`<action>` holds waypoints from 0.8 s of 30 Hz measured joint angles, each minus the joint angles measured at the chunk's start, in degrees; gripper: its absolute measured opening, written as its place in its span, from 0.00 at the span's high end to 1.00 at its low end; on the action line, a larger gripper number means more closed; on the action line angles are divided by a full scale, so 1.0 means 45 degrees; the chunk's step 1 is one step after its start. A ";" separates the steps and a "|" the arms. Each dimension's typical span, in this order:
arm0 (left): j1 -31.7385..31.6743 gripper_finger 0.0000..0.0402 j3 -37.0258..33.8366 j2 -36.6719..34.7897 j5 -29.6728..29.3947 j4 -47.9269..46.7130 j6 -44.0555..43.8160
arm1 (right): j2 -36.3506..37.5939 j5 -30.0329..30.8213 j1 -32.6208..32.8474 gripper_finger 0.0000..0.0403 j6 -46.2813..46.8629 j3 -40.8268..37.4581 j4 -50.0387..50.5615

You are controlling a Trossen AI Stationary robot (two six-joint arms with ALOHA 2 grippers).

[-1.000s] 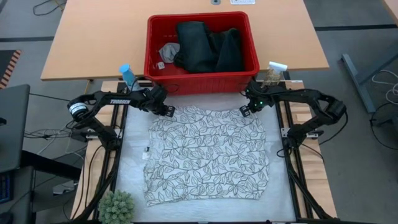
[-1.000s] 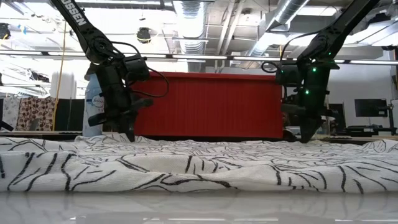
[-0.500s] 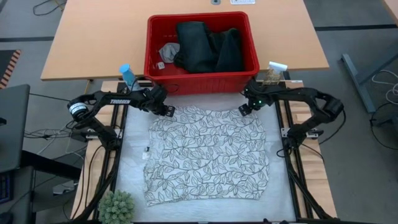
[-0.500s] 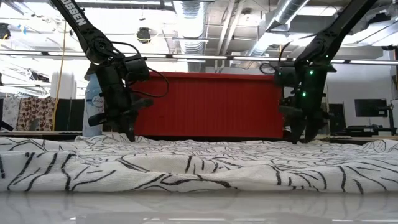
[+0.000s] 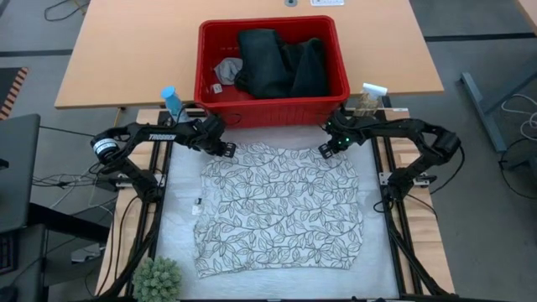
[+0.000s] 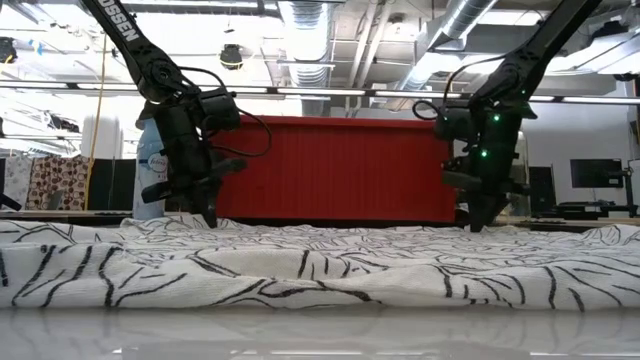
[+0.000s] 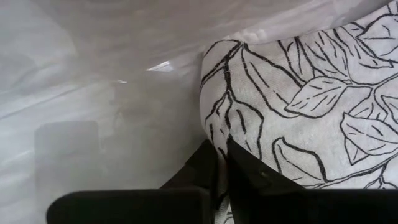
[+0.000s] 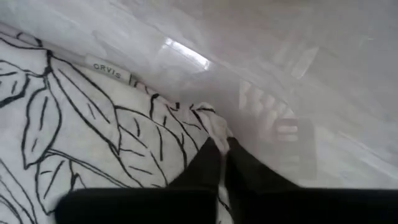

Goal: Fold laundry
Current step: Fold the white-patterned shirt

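At far corners, both pincers (image 5: 225, 149) (image 5: 326, 149) pinch leaf-print cloth (image 5: 281, 210).

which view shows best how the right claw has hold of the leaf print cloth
The right wrist view: the right claw is pinched shut on a corner of the leaf print cloth. The high view shows it small at the cloth's far edge; the low view only side-on.

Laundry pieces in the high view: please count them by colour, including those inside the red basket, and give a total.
White with leaf print: 1, the leaf-print cloth spread flat on the table.
Dark: 1, the dark garment bundled in the red basket; whether it is a single piece cannot be told.
Grey: 1, the small grey cloth beside it in the basket.
Total: 3
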State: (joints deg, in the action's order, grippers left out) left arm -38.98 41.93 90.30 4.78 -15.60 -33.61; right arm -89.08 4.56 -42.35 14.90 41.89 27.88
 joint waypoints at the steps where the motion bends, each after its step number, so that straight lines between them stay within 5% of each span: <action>1: 0.0000 0.98 0.0000 0.0000 0.0006 0.0005 -0.0046 | -0.0005 0.0002 0.0000 0.95 0.0001 0.0000 0.0019; 24: 0.0019 1.00 -0.0019 -0.2321 0.0330 0.0065 -0.0929 | 0.4073 0.0646 -0.0062 0.95 0.0489 -0.0064 0.1773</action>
State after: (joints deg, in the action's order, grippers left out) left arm -38.89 41.85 79.86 6.26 -15.31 -37.79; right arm -70.75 7.46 -42.63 17.10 41.60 35.86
